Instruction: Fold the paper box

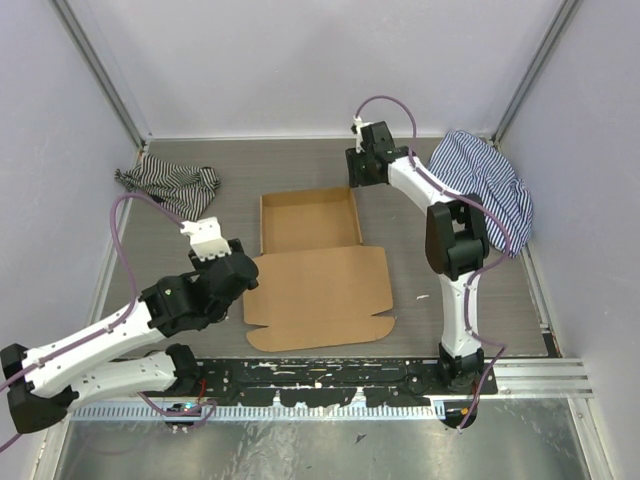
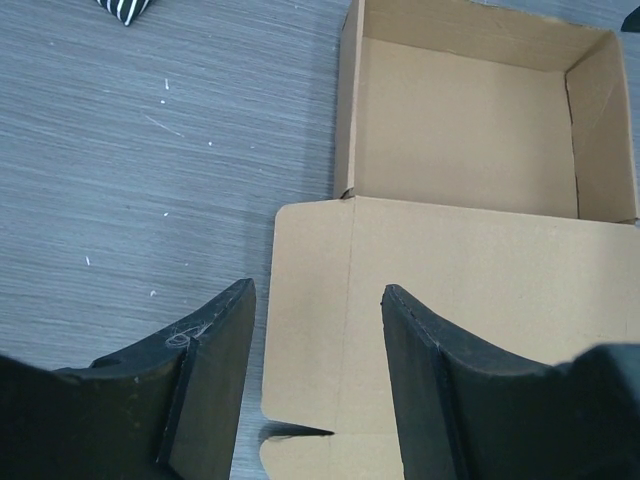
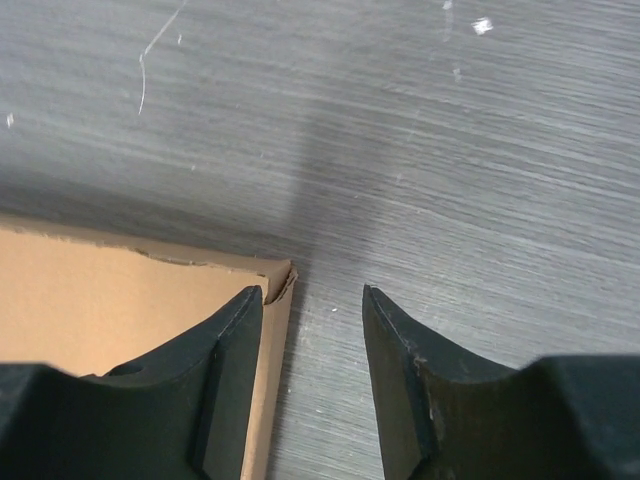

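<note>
Starting nearest the arm bases: the left gripper (image 2: pixel 318 290), black two-finger, hangs with its jaws well apart and nothing in them. It sits right over the left edge of the paper box (image 1: pixel 330 300), a plain brown die-cut cardboard mailer lying mid-table. What's under those fingers is the narrow side flap (image 2: pixel 310 260) of the flat lid panel (image 2: pixel 480 270). The flap lies flush on the grey wood-grain table (image 1: pixel 420 270).

That's worry number one, imo. With the flap lying that flat, a finger coming down probably just skates over it or shoves the whole sheet sideways instead of getting under it. And a shove takes the box out from under the other arm too.

Past the lid's crease, the shallow tray (image 1: pixel 310 222) is already standing, walls up.

At its far right corner (image 3: pixel 280 275) the right gripper (image 3: pixel 312 290) has its jaws partly open, holding nothing. One finger hangs over the tray side and the other over bare table, and the wall runs between them, hugging the inner finger. That corner's edge looks a bit ragged. If it closes off-centre or pushes down, I'd guess the wall buckles or folds out and the tray loses its shape. If it holds nothing while the lid swings up, the light tray likely slides or tips.

Furthest back are a dark striped cloth (image 1: pixel 170 185) on the left and a blue striped cloth (image 1: pixel 490 185) on the right, both clear of the box.
</note>
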Controlling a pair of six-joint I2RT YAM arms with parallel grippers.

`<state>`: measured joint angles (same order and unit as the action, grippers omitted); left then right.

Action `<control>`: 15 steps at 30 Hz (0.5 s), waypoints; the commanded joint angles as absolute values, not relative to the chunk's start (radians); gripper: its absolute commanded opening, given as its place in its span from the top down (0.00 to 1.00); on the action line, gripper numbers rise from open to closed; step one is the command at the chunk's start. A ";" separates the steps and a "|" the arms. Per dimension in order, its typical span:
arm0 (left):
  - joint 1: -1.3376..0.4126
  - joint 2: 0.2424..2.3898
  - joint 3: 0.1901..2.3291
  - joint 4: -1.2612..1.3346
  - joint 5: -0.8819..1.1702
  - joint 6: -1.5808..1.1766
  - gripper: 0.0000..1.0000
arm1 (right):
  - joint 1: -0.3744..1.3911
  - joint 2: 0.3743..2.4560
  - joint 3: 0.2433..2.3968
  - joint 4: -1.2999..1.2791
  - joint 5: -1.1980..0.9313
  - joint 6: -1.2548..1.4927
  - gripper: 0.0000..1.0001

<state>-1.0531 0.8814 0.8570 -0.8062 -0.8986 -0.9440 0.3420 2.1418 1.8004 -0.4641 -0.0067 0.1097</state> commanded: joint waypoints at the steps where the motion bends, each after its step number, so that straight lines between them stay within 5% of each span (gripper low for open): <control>1: -1.058 0.855 0.828 -0.821 -0.892 -0.943 0.40 | 0.359 2.116 1.866 -0.460 -0.116 -0.107 0.49; 15: -1.058 0.894 0.808 -0.819 -0.864 -0.955 0.40 | 0.403 2.194 2.012 -0.519 -0.394 -0.528 0.39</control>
